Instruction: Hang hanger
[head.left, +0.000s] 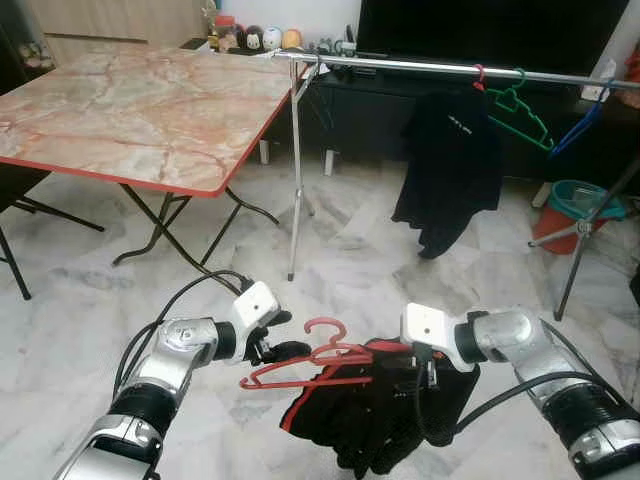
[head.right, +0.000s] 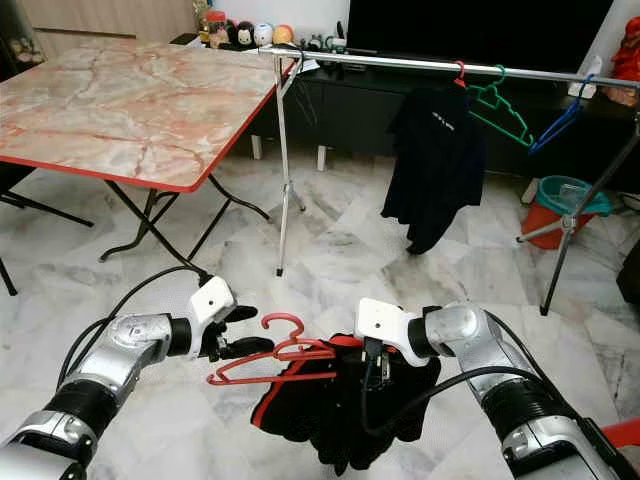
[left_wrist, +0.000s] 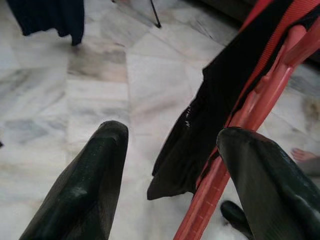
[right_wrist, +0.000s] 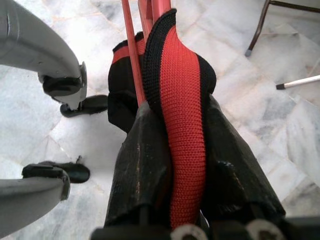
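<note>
Currently I'm clamping right gripper (right_wrist: 172, 165) on garment (head.left: 385, 410) and red hanger (head.left: 310, 365) | left gripper (left_wrist: 172, 175) gaping beside it | risk: hanger tilting, garment sliding off before rail (head.left: 450, 68)

We hold both silver arms forward and bent inward at chest height. Our left gripper (head.left: 285, 350) points toward the right arm, its two black fingers (left_wrist: 85, 185) spread apart. Our right gripper (right_wrist: 172, 165) has its fingers pressed together, clamping red-and-black fabric.
</note>
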